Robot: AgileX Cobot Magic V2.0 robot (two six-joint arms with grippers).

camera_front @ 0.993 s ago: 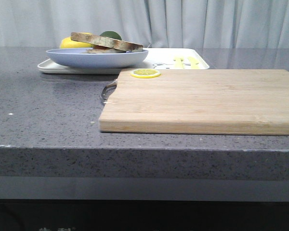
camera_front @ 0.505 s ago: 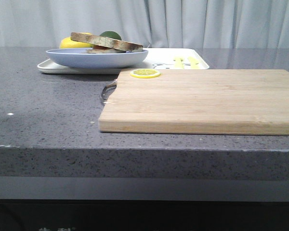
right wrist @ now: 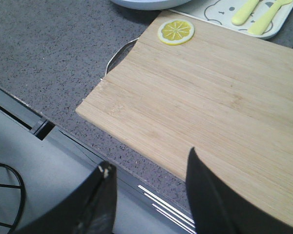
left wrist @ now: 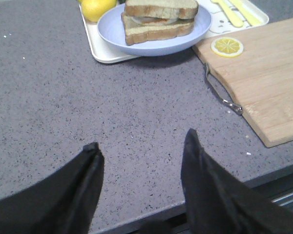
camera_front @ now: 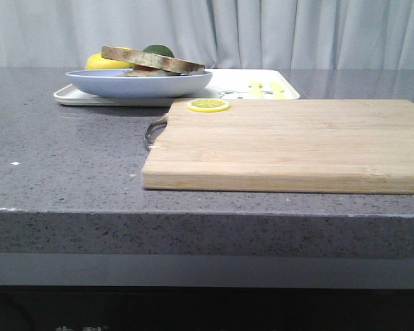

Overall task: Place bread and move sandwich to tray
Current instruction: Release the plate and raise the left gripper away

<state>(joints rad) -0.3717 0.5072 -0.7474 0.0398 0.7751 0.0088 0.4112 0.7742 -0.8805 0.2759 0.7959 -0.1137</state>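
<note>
The sandwich [camera_front: 154, 61] lies on a pale blue plate [camera_front: 138, 83], and the plate rests on the cream-white tray [camera_front: 228, 83] at the back left of the counter. In the left wrist view the sandwich [left wrist: 158, 19] shows two bread slices with egg between them on the plate [left wrist: 154, 46], which stands on the tray [left wrist: 107, 53]. The top slice is the bread [left wrist: 161, 8]. My left gripper [left wrist: 141, 141] is open and empty above the bare counter near its front edge. My right gripper [right wrist: 149, 163] is open and empty over the front edge of the cutting board. Neither gripper shows in the front view.
A light wooden cutting board [camera_front: 290, 141] with a metal handle [camera_front: 154, 129] fills the right of the counter. A lemon slice [camera_front: 208, 105] lies on its far left corner. A yellow fruit [camera_front: 103, 61] and a green one [camera_front: 159, 50] sit behind the plate. Yellow cutlery [camera_front: 265, 88] lies on the tray.
</note>
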